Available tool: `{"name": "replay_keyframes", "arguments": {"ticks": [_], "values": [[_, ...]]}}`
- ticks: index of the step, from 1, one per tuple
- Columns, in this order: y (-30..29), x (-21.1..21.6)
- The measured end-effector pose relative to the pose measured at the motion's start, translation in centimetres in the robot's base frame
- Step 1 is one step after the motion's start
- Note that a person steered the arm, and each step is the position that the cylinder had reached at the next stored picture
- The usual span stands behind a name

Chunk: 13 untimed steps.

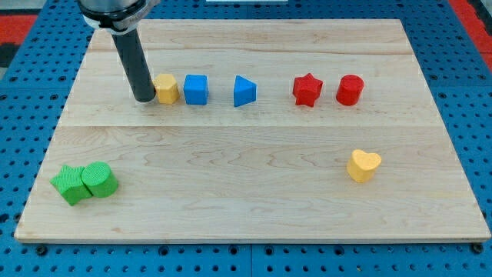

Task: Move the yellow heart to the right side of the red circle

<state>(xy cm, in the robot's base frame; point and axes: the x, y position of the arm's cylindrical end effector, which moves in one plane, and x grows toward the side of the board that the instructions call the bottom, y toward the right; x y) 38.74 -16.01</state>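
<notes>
Rod-mounted, my tip carries nothing and rests just left of a yellow block, apparently touching it. Nearest the view's bottom: green blocks, touching, at left; yellow heart at right. Farther up, rightward: blue cube, blue triangle, red star, red circle, above the heart.

Wooden board bearing eight scattered coloured blocks
</notes>
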Motion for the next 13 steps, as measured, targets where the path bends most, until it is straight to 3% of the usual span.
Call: {"name": "replay_keyframes", "arguments": {"ticks": [1,2,3,4,6,7,8,10,12,13], "values": [[4.2,6.7],[16.0,13.2],[23.0,16.1],[28.2,17.5],[34.7,15.3],[34.9,11.3],[36.5,13.5],[31.2,14.8],[31.1,7.8],[27.1,7.4]]}}
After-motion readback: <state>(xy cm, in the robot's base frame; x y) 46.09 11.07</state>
